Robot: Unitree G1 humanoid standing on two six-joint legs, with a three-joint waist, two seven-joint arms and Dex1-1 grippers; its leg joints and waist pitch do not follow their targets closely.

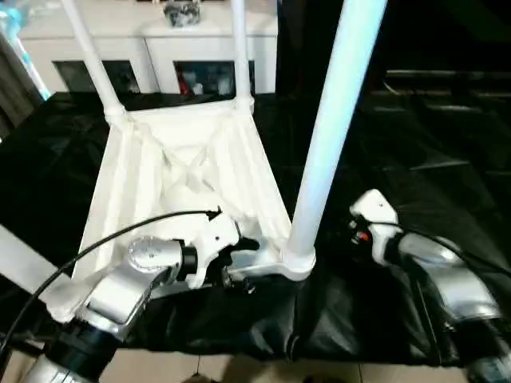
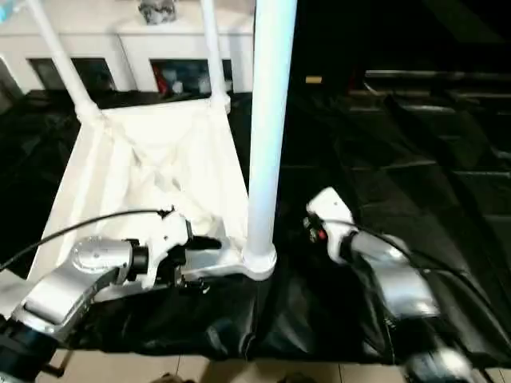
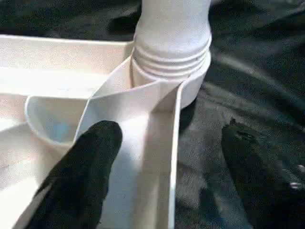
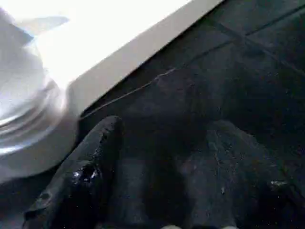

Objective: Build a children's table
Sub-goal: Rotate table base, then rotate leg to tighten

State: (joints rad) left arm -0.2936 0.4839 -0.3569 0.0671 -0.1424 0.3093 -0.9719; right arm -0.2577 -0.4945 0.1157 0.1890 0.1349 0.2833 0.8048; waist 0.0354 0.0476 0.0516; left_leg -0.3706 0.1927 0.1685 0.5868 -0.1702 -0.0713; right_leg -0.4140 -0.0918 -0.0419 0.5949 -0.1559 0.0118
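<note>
White tabletop (image 1: 188, 171) lying upside down on black cloth (image 1: 415, 159), ribs facing up. Three legs (image 1: 331, 128) standing in corner sockets; nearest one rising tall between my arms. My left gripper (image 3: 162, 176) sitting at near corner: fingers apart, one finger (image 3: 81, 176) inside tabletop, other outside rim, gripping nothing. My right gripper (image 4: 157, 191) hanging open over cloth just beside that corner, holding nothing. White cabinet (image 1: 152, 48) standing behind. No readable writing showing anywhere.

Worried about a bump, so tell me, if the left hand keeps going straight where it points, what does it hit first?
Probably the near-right leg in its corner socket. The left hand straddles the tabletop rim, aimed at that socket, though depth is unclear.
</note>
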